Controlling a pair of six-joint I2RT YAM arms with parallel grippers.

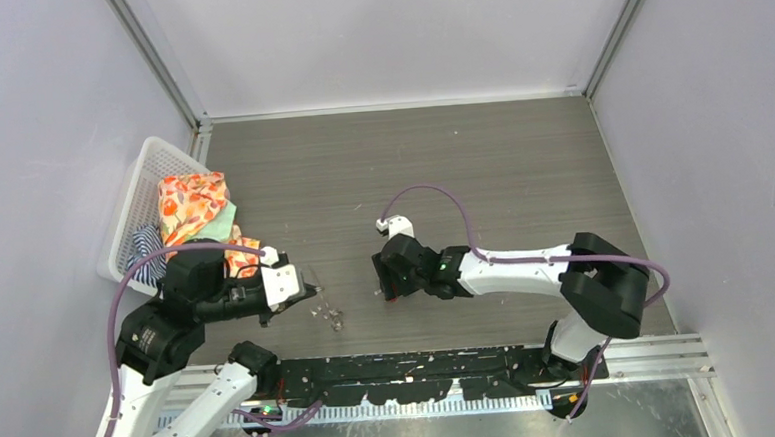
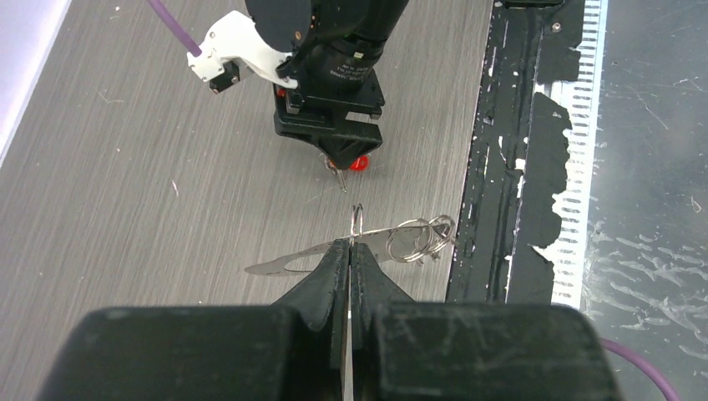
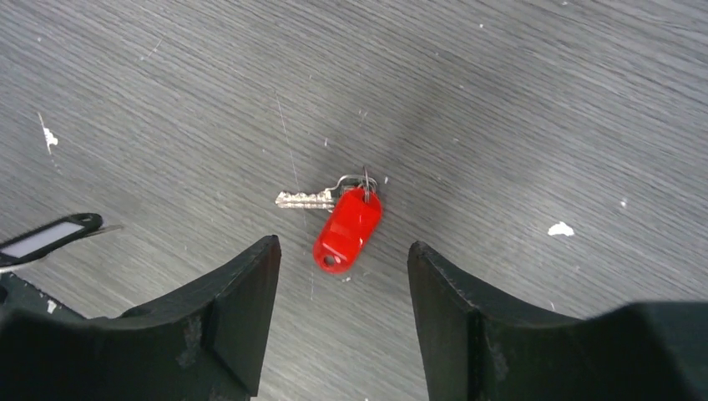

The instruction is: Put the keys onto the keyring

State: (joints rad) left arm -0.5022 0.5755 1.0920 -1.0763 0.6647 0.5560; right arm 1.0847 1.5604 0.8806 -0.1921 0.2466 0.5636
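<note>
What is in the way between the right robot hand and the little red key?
Nothing visible. The red key lies on the table under the right gripper, between its open jaws. The left gripper holds the keyring off to one side.

1. The small key with a red plastic head and silver blade (image 3: pixel 349 230) lies flat on the grey wood-grain table (image 3: pixel 501 100), with bare tabletop all round it.
2. The right gripper (image 3: pixel 343 242) has its black fingers spread either side of the key, touching nothing.
3. Left of the key, the left gripper (image 2: pixel 349 244), clamped on the thin silver wire keyring (image 2: pixel 430 230), is raised well clear of the table.
4. Well beyond it stands a white plastic basket (image 1: pixel 142 191).
</note>
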